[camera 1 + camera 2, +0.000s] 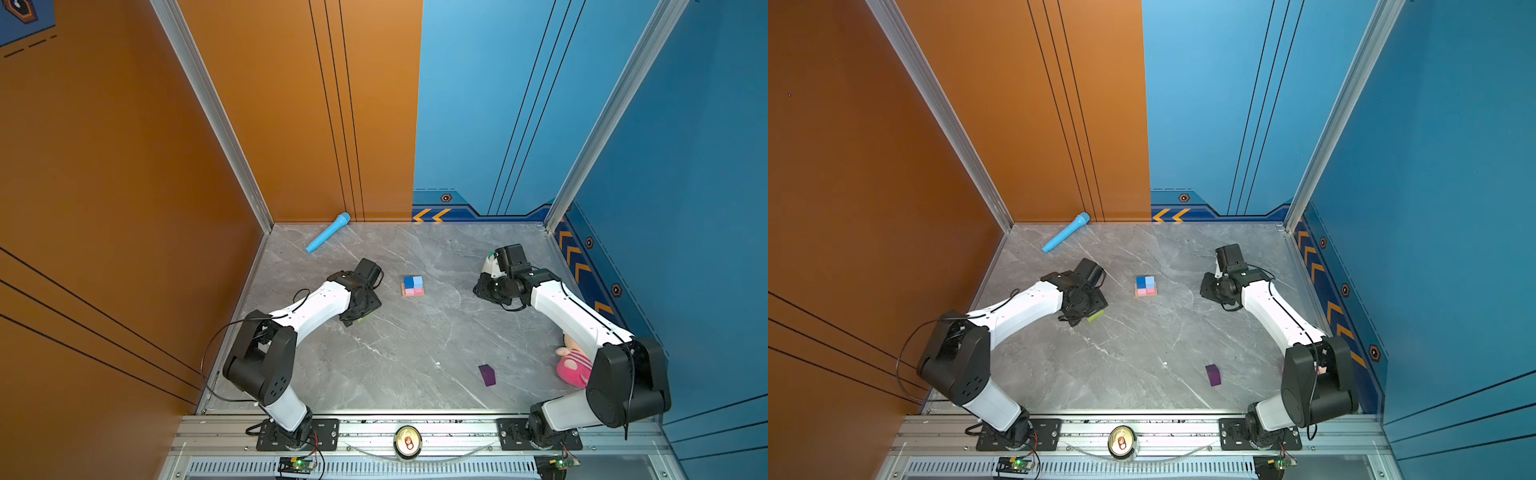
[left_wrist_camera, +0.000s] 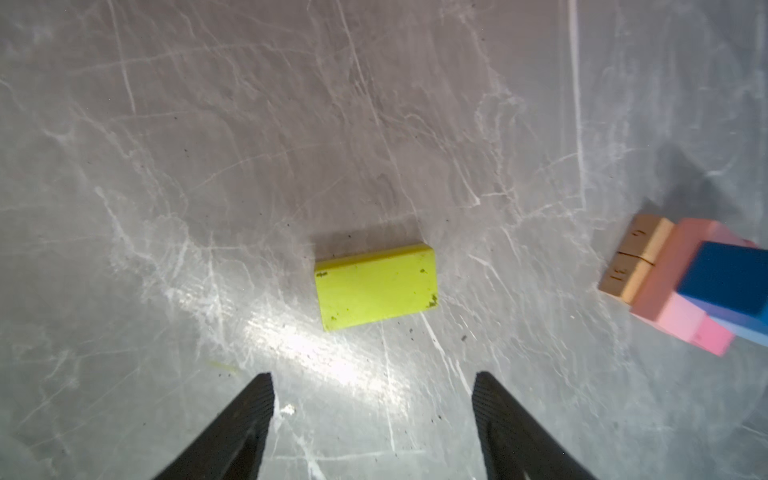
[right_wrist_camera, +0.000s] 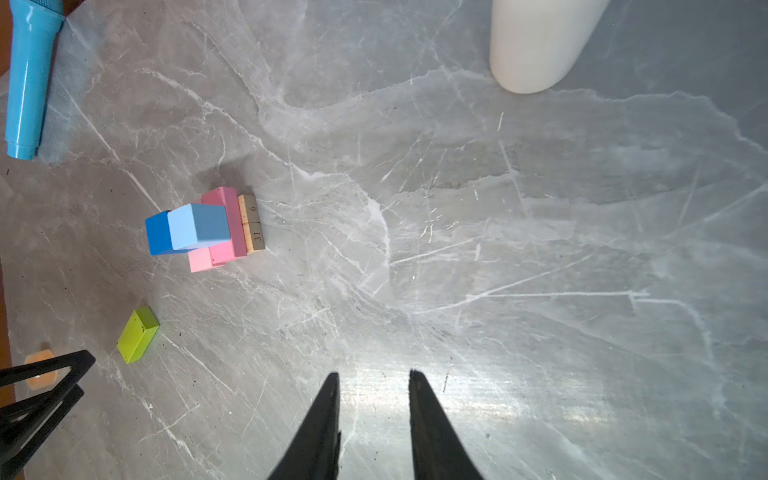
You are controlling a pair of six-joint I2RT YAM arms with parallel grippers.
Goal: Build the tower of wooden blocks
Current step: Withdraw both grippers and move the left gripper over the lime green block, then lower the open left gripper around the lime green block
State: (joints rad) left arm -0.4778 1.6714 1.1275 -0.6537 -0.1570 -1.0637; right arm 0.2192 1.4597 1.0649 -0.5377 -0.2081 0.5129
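On the counter (image 1: pixel 415 353), midway across, the tower (image 1: pixel 413 286) stands part built: tan bars (image 3: pixel 252 224), pink bars (image 3: pixel 237 232), two blue cubes (image 3: pixel 195 226) on top. Left to add, I judge: the lime-green bar (image 2: pixel 376 287) and, near-right, the dark-purple peaked block (image 1: pixel 486 375), lying well apart. The green bar lies flat just ahead of the left end effector (image 2: pixel 372 376), spread wide and empty; the right end effector (image 3: pixel 374 374), slightly parted, holds nothing.

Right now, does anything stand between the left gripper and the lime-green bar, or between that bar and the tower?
Nothing visible does. The left gripper is open, and only bare table lies between it and the lime-green bar. Only bare table shows between that bar and the tower too.
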